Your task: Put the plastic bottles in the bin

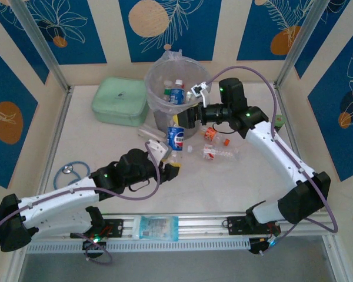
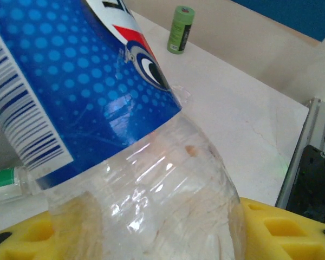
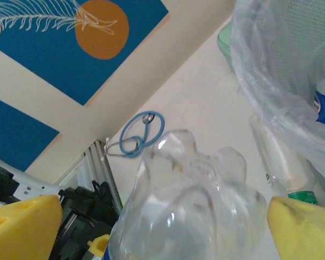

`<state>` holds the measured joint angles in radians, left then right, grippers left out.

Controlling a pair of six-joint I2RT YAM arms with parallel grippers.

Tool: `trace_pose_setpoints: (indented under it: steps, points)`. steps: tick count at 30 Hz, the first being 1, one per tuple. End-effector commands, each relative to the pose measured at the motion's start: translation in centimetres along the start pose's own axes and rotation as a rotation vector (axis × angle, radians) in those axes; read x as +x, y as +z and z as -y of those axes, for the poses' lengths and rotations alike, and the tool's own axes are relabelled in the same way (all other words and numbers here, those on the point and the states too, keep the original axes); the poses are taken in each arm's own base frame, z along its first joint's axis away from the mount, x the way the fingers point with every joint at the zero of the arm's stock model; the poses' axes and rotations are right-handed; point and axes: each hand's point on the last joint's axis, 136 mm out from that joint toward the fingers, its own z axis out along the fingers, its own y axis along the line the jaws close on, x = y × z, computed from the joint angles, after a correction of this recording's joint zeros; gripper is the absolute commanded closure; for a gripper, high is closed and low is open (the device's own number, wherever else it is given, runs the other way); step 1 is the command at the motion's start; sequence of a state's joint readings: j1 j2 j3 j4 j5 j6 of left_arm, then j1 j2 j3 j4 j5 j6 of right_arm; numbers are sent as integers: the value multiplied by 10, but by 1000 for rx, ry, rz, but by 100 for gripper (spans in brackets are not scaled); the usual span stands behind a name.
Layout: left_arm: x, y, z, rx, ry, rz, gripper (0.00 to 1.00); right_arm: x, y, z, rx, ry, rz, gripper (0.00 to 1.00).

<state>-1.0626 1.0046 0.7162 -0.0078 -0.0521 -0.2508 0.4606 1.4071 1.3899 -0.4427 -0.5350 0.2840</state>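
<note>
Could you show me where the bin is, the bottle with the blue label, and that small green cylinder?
bin [image 1: 156, 97], top external view, on its left wall.
blue-labelled bottle [image 1: 176, 138], top external view, on its label.
small green cylinder [image 2: 180, 31], left wrist view, on its side.

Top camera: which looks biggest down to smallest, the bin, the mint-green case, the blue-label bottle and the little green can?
1. bin
2. mint-green case, fairly close behind
3. blue-label bottle
4. green can
</note>
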Motion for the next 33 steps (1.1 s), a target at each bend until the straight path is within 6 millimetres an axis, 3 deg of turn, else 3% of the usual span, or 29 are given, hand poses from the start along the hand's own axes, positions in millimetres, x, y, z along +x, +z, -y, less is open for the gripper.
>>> trace_pose_setpoints:
  steps: [1, 8, 12, 13, 14, 16, 17, 22, 26, 29, 33]
  points:
    - [-22, -2, 17, 54, 48, 56, 100, -2, 2, -10, -38, -10, -23, 10]
    - [-26, -6, 11, 18, 34, 92, 100, -4, 2, -7, -14, -7, -16, 47]
    - [-26, -10, 4, -17, 21, 106, 100, -10, -1, -9, -5, -20, 1, 52]
    - [-26, -11, 2, -29, 12, 108, 95, -12, -2, -10, -4, -28, 7, 53]
    - [-26, -12, -2, -51, -2, 113, 72, -16, -4, -12, -3, -40, 15, 54]
    - [-29, -16, -15, -123, -42, 133, 16, -27, -9, -18, 3, -70, 35, 54]
    - [-30, -20, -21, -157, -54, 140, 0, -36, -14, -22, 10, -93, 57, 55]
    - [-25, -43, -62, -385, -148, 160, 0, -91, -50, -38, 66, -197, 251, 57]
    - [21, -84, -122, -712, -336, 117, 0, -142, -88, -40, 144, -267, 471, 66]
    - [53, -96, -134, -721, -476, 110, 1, -174, -108, -31, 239, -337, 604, 74]
    - [85, -102, -139, -700, -575, 86, 7, -200, -106, -11, 315, -430, 655, 79]
